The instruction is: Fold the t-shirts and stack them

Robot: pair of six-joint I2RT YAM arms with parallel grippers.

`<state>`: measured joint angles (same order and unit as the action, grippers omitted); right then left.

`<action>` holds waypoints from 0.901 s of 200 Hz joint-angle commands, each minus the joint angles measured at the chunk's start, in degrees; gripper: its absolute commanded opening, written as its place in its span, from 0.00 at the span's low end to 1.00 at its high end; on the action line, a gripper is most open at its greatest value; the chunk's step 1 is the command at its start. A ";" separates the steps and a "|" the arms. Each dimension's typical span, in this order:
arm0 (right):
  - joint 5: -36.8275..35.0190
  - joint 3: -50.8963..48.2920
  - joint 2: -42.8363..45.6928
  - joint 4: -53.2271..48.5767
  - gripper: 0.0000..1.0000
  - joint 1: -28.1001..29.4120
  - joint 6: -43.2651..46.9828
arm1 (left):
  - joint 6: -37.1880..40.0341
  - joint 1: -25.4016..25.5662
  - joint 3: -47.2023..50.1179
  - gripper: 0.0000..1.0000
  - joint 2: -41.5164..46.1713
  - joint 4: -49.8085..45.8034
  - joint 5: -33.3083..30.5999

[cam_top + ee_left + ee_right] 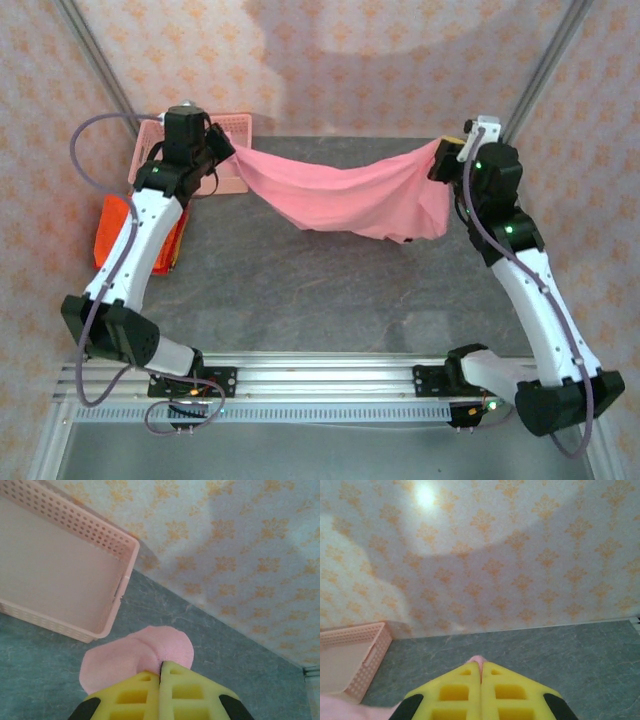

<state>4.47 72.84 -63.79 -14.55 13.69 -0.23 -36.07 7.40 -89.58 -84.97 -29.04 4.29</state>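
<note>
The pink t-shirt hangs in the air between the two arms, strung across the back half of the table like a hammock. The left claw has one end of it, and the right claw has the other. The cloth sags in the middle, and its lowest folds droop nearer the right claw than the left.

Both claws are pinched fully closed on the fabric. Seen from the left wrist, the yellow fingers meet with a rounded wad of pink poking out just beyond their tips. From the right wrist, just a small nub of pink shows at the tips of the closed fingers.

The pink mesh basket sits at the back left corner, right behind the left claw. Orange-red shirts lie at the table's left edge beside the left arm. It looks like a flat pile, though the arm covers much of it.
</note>
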 commanded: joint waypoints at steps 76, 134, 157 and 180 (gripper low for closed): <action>0.07 28.48 -23.60 4.73 0.00 -3.33 4.73 | -0.16 -0.07 -51.90 0.00 -35.55 -9.88 5.50; -2.50 28.02 -12.48 4.23 0.00 -3.33 8.22 | 0.30 -0.08 -35.19 0.00 -18.34 1.57 4.99; 1.06 19.40 -6.70 1.47 0.00 -3.36 8.11 | 0.22 -0.05 -17.28 0.00 -10.43 8.39 1.88; 10.55 6.22 0.47 -0.75 0.00 -3.39 6.60 | -1.12 -0.10 -1.65 0.00 -6.09 11.96 1.95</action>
<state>5.96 90.06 -67.16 -11.64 10.55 6.70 -36.16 7.40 -104.27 -91.59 -23.40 8.36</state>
